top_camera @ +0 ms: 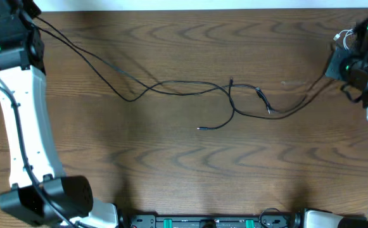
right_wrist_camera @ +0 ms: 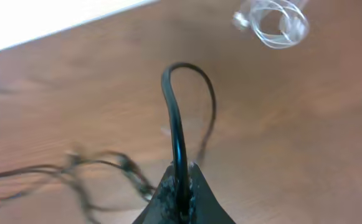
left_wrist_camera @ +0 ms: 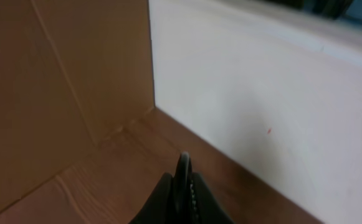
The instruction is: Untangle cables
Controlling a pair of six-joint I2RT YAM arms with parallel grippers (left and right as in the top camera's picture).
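Observation:
Long black cables (top_camera: 171,84) stretch across the table from the far left corner to the right and cross in a loose tangle (top_camera: 247,101) in the middle, with a free plug end (top_camera: 201,128) nearer the front. My left gripper (left_wrist_camera: 182,198) is shut on a black cable (left_wrist_camera: 184,171) at the far left corner (top_camera: 25,12). My right gripper (right_wrist_camera: 181,186) is shut on a black cable that loops up from the jaws (right_wrist_camera: 176,118); in the overhead view it is at the far right (top_camera: 345,69). A white cable (right_wrist_camera: 273,22) lies coiled beyond it (top_camera: 344,38).
A brown cardboard wall (left_wrist_camera: 56,74) and a white wall (left_wrist_camera: 261,93) stand close in front of the left gripper. The table's far edge (right_wrist_camera: 56,28) runs behind the right gripper. The arm bases (top_camera: 50,196) stand at the front, with thick black cords along the left arm.

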